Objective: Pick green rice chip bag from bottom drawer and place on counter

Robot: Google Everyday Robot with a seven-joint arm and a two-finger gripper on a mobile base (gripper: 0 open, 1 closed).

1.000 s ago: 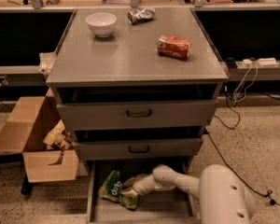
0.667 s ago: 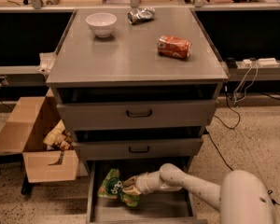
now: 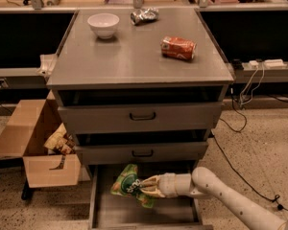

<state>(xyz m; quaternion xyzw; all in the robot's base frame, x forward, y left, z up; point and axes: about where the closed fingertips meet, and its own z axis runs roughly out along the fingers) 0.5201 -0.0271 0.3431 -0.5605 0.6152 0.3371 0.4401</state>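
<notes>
A cardboard box (image 3: 36,150) stood open on the floor at the far left, just beside the cabinet, with crumpled snack packets (image 3: 58,140) at its right edge. The counter (image 3: 129,59) carried three items: a white bowl (image 3: 103,24) near the rear left, a silver foil wrapper (image 3: 144,15) at the rear centre, and an orange-red soda can (image 3: 177,48) lying on its side towards the right. Below the counter, the upper drawer (image 3: 182,116) and the middle drawer (image 3: 182,151) each sat slightly pulled out, each with a black handle at its centre. The bottom drawer (image 3: 134,213) was pulled well out at floor level, with its grey floor exposed. The green rice chip bag (image 3: 126,183) was at this drawer, towards the rear and left of centre, and tilted; whether its lower edge touched the drawer floor could not be determined. The gripper (image 3: 145,188) was at the bottom drawer, reaching in from the right, with its fingers pinched onto the right side of the bag. The white arm (image 3: 221,195) extended from the gripper across the right wall of the drawer to the lower right corner of the view. Black cables (image 3: 237,128) trailed across the speckled floor to the right of the cabinet
</notes>
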